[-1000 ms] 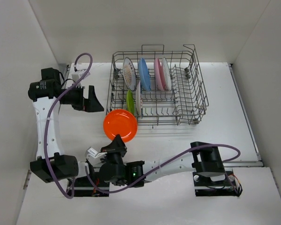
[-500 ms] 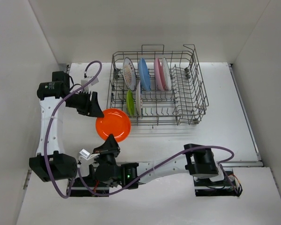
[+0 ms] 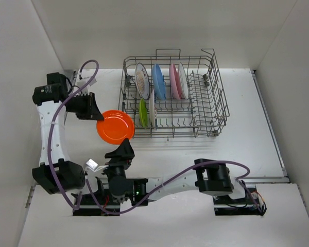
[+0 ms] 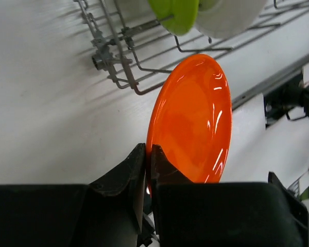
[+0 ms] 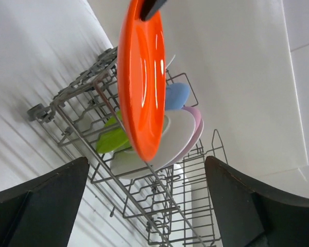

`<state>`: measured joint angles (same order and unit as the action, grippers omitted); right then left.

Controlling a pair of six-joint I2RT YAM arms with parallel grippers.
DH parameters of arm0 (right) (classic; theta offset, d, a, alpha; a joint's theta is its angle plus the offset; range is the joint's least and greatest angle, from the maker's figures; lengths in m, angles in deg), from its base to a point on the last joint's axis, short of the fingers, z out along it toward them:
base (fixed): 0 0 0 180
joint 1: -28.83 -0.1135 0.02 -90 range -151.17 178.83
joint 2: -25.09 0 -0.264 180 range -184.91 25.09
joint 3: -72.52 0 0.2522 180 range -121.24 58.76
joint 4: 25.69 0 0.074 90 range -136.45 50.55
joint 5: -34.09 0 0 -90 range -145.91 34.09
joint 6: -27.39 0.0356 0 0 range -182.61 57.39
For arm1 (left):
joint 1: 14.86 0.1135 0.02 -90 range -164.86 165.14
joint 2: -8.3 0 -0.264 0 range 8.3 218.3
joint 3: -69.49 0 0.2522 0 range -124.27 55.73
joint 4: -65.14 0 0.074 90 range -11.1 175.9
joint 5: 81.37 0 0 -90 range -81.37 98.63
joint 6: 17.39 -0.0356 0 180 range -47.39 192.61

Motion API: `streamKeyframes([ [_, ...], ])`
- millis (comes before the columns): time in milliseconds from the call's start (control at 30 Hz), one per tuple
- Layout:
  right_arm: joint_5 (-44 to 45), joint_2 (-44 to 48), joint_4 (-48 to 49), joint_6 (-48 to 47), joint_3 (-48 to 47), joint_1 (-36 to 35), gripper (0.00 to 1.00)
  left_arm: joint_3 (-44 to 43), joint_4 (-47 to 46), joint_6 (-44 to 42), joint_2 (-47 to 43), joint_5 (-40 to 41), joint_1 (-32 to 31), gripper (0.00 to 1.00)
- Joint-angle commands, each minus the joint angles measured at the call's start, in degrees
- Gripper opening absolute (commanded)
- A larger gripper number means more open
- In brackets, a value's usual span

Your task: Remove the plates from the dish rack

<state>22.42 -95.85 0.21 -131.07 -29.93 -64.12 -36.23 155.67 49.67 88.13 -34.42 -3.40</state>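
A white table (image 3: 247, 103) between white walls carries the grey wire dish rack (image 3: 206, 110). From above, the small round orange plate (image 3: 115, 126) hangs just left of the rack in the left gripper (image 3: 97, 117), with the right gripper (image 3: 124, 150) near it. The left wrist view shows the fingers (image 4: 136, 164) pinching the plate's rim. The right wrist view shows fingers spread wide, clear of the plate. The step appears to be carrying the plate away; next it needs laying flat on bare table.

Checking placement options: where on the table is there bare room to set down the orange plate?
Bare table right of the dish rack; also a strip in front of the rack, ahead of the right arm. Crowded left of the rack: the left arm and the orange plate it holds.
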Motion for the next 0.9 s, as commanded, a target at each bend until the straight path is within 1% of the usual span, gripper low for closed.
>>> streamKeyframes([
  [0,-4.5,-1.6,17.9,-8.1,-10.2,5.2,1.0,-3.7,-5.0,10.5,-4.1,1.1,0.0,0.0],
  [33,-4.5,0.0,20.1,-8.7,-9.4,5.2,1.0,-5.4,-5.9,12.7,-4.1,1.1,0.0,0.0],
  [100,-4.5,1.4,21.9,-8.7,-8.2,5.8,1.0,-7.1,-6.5,14.0,-4.1,2.1,0.0,0.0],
  [233,-3.0,6.8,28.9,-9.3,-4.2,6.4,1.0,-7.7,-10.8,17.6,-6.9,9.3,0.0,0.0],
  [267,-3.0,8.1,30.0,-9.3,-3.4,7.0,1.0,-7.7,-11.8,17.7,-7.6,12.9,0.0,0.0],
  [300,-2.4,9.7,30.0,-8.0,-2.0,7.9,1.0,-7.7,-13.5,18.4,-8.3,14.7,0.0,0.0],
  [333,-2.4,13.4,28.1,-6.4,-1.4,8.4,1.0,-7.7,-14.3,18.5,-8.8,16.7,0.0,0.0],
  [367,-2.4,15.7,24.2,0.8,-1.4,8.9,1.0,-7.1,-15.1,19.8,-9.4,21.1,0.0,0.0],
  [400,-2.4,18.2,8.8,7.1,-1.4,10.3,1.0,-5.8,-16.6,20.3,-10.2,23.3,0.0,0.0],
  [433,-3.9,23.3,-2.5,15.4,-2.5,11.2,1.0,-4.9,-17.4,20.8,-10.2,25.2,0.0,0.0],
  [467,-6.3,25.6,-16.3,37.1,-4.9,12.3,1.0,-4.0,-18.3,20.8,-10.2,26.6,0.0,0.0],
  [500,-15.7,29.5,-42.2,56.3,-11.4,15.7,1.0,-2.6,-20.2,21.4,-9.7,28.4,0.0,0.0],
  [533,-21.5,31.3,-49.9,56.5,-13.4,18.0,1.0,-2.1,-21.1,21.4,-9.7,28.4,0.0,0.0],
  [567,-26.3,33.1,-53.2,61.3,-13.4,20.2,1.0,-2.1,-22.0,21.4,-9.0,28.4,0.0,0.0],
  [600,-29.3,34.9,-53.3,63.3,-12.8,21.7,1.0,-1.4,-22.8,22.1,-7.2,27.4,0.6,0.0],
  [633,-32.3,36.5,-51.2,63.3,-10.0,23.3,1.0,-0.9,-24.5,22.1,-6.1,26.9,0.6,0.0],
  [667,-33.8,37.4,-50.4,62.2,-9.1,24.3,1.0,-0.8,-25.3,23.4,-5.0,26.9,0.6,0.0],
  [700,-35.5,37.4,-50.4,62.2,-9.0,25.6,1.0,-0.8,-26.0,23.4,-2.3,25.5,0.6,0.0],
  [733,-37.2,37.4,-52.4,62.7,-9.0,26.9,1.0,-0.8,-26.8,23.4,-0.7,24.9,0.6,0.0],
  [767,-40.4,36.4,-53.9,63.5,-10.7,29.6,1.0,-0.8,-28.5,23.9,0.9,24.2,1.2,0.0],
  [800,-41.9,34.2,-56.7,65.4,-11.6,31.1,1.0,-0.8,-29.5,23.9,4.5,23.1,2.4,0.0],
  [833,-43.9,33.2,-56.7,66.3,-12.4,32.5,1.0,-0.8,-30.4,24.7,6.5,22.6,3.4,0.0],
  [867,-49.2,32.2,-59.1,67.5,-14.3,35.4,1.0,-1.8,-32.5,25.4,8.5,22.6,4.5,0.0],
])
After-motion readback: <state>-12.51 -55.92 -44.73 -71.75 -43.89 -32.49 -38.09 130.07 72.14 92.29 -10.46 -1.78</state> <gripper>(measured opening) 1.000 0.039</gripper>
